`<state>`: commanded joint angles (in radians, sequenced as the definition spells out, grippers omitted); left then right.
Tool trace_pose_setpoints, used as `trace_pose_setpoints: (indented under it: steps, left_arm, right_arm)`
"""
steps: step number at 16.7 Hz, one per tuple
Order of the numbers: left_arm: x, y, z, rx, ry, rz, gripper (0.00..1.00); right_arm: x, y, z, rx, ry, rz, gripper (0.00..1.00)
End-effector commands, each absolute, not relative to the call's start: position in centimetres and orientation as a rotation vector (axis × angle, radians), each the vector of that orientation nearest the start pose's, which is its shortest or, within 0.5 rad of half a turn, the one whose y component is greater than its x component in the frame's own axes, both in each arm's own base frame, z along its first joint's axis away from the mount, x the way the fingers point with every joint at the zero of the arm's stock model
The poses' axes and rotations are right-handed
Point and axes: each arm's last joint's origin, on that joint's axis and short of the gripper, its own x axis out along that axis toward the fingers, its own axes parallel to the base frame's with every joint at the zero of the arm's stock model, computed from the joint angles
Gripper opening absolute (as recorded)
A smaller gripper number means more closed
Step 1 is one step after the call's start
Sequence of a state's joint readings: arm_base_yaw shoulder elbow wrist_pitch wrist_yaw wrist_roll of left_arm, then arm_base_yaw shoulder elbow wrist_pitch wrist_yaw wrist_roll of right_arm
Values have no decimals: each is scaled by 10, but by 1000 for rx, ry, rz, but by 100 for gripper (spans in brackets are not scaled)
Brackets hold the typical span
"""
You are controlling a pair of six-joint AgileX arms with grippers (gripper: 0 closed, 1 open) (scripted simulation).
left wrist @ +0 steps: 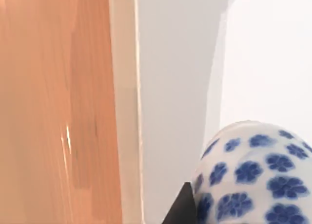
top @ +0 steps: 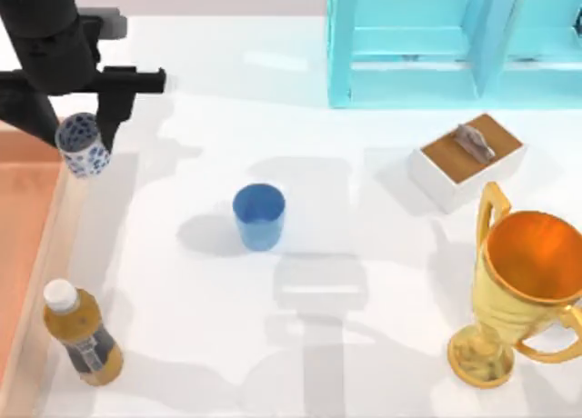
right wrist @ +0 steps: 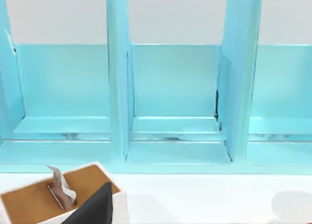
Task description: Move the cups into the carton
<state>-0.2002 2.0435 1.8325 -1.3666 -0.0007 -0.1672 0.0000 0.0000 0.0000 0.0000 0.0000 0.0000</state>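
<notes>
Left gripper (top: 91, 132): clamped on floral cup (top: 82, 145), held tilted, raised | carton (top: 27, 209): rim directly beneath cup, floor just beyond toward table's left | blue cup (top: 259, 216): upright, well off toward the right, nearer left arm | right gripper: finger state cannot be told

The carton (top: 27, 218) is cut off at the table's left edge; the gold trophy (top: 527, 282) is cropped at the right edge.

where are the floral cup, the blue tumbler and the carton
floral cup (top: 83, 145): top view, patterned side wall, held by the left gripper
blue tumbler (top: 259, 217): top view, front outer wall
carton (top: 56, 245): top view, light rim at the table's left edge
</notes>
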Motion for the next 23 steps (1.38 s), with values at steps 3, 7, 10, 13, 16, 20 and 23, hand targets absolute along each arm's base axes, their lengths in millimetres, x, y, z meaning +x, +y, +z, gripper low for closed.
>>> trace_pose_setpoints:
  steps: [3, 7, 10, 13, 16, 20, 23]
  left_arm:
    - [369, -23, 256, 25, 1600, -11, 0]
    - [311, 58, 273, 18, 1640, -9, 0]
    - [265, 90, 280, 13, 1655, -17, 0]
    - [249, 97, 281, 10, 1665, -22, 0]
    - [250, 97, 280, 15, 1664, -24, 0]
    - [249, 98, 263, 12, 1664, -22, 0]
    - [245, 98, 233, 9, 1668, -22, 0]
  right_arm:
    - [106, -1, 160, 0, 0, 0, 100]
    - [106, -1, 160, 0, 0, 0, 100]
    - [106, -1, 160, 0, 0, 0, 100]
    - [106, -1, 160, 0, 0, 0, 100]
    - [106, -1, 160, 0, 0, 0, 100]
    - [106, -1, 160, 0, 0, 0, 100]
    - [106, -1, 160, 0, 0, 0, 100]
